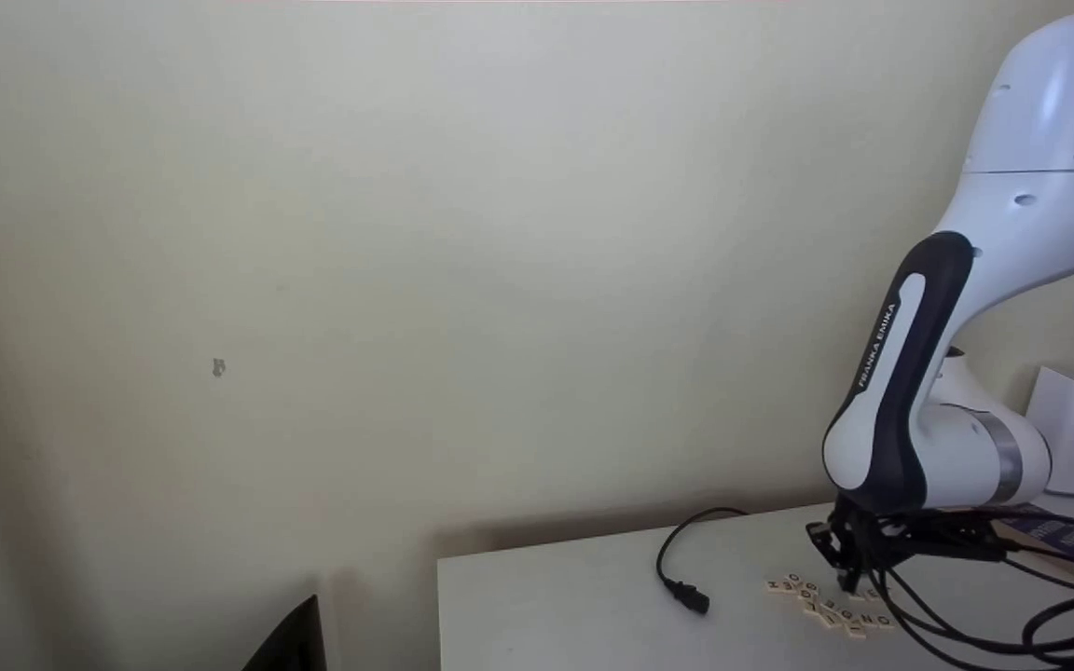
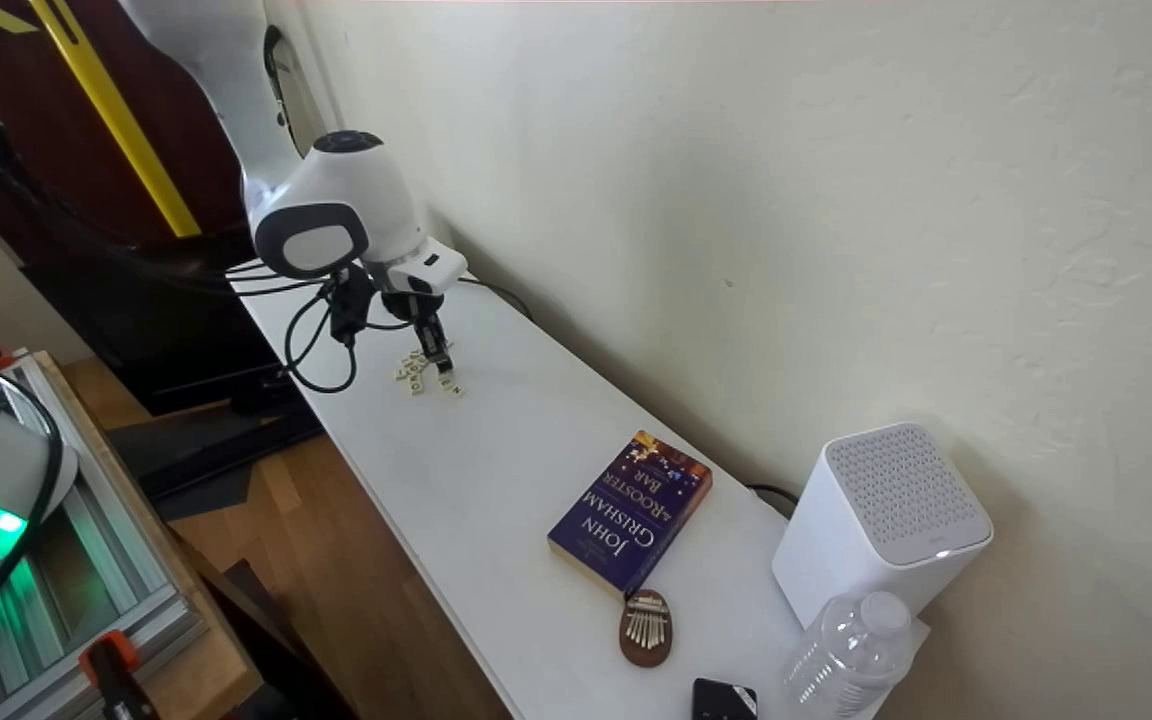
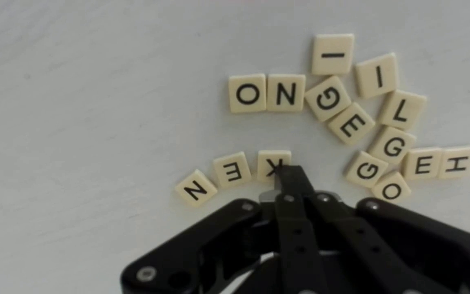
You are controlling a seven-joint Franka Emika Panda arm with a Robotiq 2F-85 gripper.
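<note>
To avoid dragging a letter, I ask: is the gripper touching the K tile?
Cannot tell: in the wrist view, the gripper covers a corner of the K tile, hiding any contact or gap.

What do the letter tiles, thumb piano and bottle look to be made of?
Tiles: plastic or smoothly finished wood, fairly matt; even cream faces, no clear grain.
Thumb piano: probably wood, by its brown body, finish unclear; its keys look metal, silvery.
Bottle: likely glossy clear plastic; see-through with ridged sides, though glass isn't ruled out.

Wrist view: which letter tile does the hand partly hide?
The single K tile: the hand hides part of its letter, the only one not showing whole.
</note>
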